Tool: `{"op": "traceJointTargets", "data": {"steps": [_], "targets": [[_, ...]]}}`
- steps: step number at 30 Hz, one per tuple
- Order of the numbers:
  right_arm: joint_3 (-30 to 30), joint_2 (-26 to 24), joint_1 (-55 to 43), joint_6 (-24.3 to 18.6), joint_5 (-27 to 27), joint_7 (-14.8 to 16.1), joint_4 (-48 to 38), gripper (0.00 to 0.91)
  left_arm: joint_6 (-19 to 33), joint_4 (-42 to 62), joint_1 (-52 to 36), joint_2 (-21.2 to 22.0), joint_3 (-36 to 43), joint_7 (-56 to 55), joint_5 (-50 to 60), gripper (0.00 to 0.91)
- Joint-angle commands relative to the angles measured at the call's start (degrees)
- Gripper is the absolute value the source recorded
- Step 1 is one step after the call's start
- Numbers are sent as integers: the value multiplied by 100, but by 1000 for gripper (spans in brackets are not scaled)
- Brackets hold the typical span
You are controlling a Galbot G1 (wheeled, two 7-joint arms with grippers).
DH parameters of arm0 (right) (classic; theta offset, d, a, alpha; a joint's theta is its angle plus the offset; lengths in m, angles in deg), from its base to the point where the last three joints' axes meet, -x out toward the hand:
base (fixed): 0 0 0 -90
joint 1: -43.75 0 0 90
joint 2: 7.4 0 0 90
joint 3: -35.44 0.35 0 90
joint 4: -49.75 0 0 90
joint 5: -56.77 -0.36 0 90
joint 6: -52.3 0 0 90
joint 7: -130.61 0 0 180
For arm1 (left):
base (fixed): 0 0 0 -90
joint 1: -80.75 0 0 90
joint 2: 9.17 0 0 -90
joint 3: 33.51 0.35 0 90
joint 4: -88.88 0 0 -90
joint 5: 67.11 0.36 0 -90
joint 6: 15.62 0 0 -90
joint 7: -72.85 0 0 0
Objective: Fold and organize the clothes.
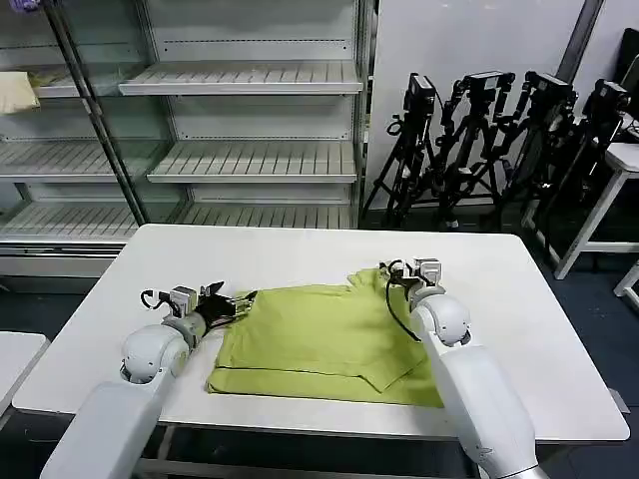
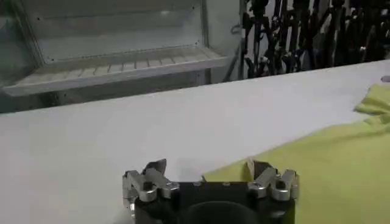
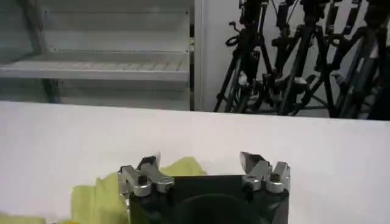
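The clothes are one lime yellow-green T-shirt [image 1: 319, 339], lying partly folded and mostly flat on the white table [image 1: 539, 329]. My left gripper [image 1: 235, 307] sits low at the shirt's left edge. In the left wrist view that gripper [image 2: 207, 170] is open, and a corner of the T-shirt [image 2: 323, 164] reaches in beside one fingertip [image 2: 261, 171]. My right gripper [image 1: 399, 271] is at the shirt's bunched far right corner. In the right wrist view it [image 3: 200, 164] stands open, with part of the T-shirt [image 3: 97, 195] between its fingers [image 3: 146, 167].
Empty metal shelving [image 1: 250, 80] stands behind the table, with a pale cloth [image 1: 15, 92] on a left shelf. Black tripods [image 1: 499, 130] crowd the back right. Another white table [image 1: 624, 160] is at far right, and a low one [image 1: 15, 354] at left.
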Motion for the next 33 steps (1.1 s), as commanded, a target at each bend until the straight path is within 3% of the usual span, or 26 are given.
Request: {"op": "traceJointTargets", "data": {"steps": [1, 11, 26, 33], "targets": [[-65, 68, -129, 3, -7, -28, -219, 0, -2, 169, -86, -14, 61, 30, -65, 20], [-39, 72, -113, 1, -255, 99, -310, 0, -1, 64, 87, 19, 46, 52, -32, 10], [-5, 50, -97, -147, -188, 346, -201, 0, 13, -196, 163, 59, -40, 121, -18, 10], [34, -320, 416, -327, -278, 454, 1030, 0, 16, -666, 350, 24, -226, 40, -105, 10]]}}
